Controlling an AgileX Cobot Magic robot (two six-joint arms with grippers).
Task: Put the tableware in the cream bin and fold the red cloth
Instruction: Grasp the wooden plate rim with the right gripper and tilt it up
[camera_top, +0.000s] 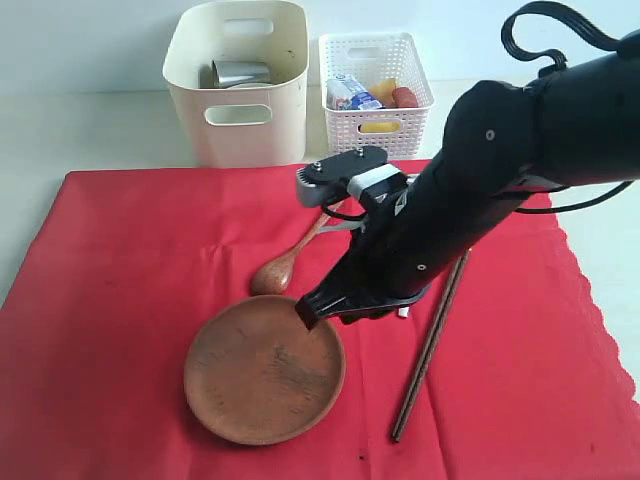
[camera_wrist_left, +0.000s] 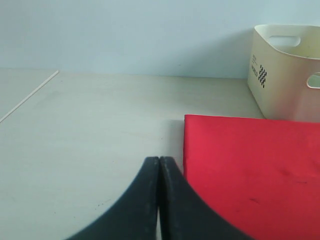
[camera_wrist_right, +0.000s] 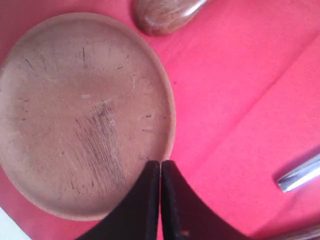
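found the right tool (camera_top: 306, 318) clenched shut with nothing in it, tip down at the far right side of the round wooden plate (camera_top: 262, 375); could not tell whether it touched the rim or hung just over it. saw the plate spread away to the left and near side of that tip, flat on the red cloth (camera_top: 130, 280), so judged the rim under the jaws the likely place to take hold, once opened. placed the cream bin (camera_top: 250, 140) well apart, far and a little left, past the cloth's far edge, with the steel cup (camera_top: 240, 72) already inside. noted the wooden spoon (camera_top: 280, 268) just beyond the plate, and the chopsticks (camera_top: 432, 335) right of it, long axis running near to far. found the left tool (camera_wrist_left: 159, 162) clenched and empty too, over bare counter (camera_wrist_left: 90, 130) off the cloth's left side, and judged it farther from the plate than the right one.
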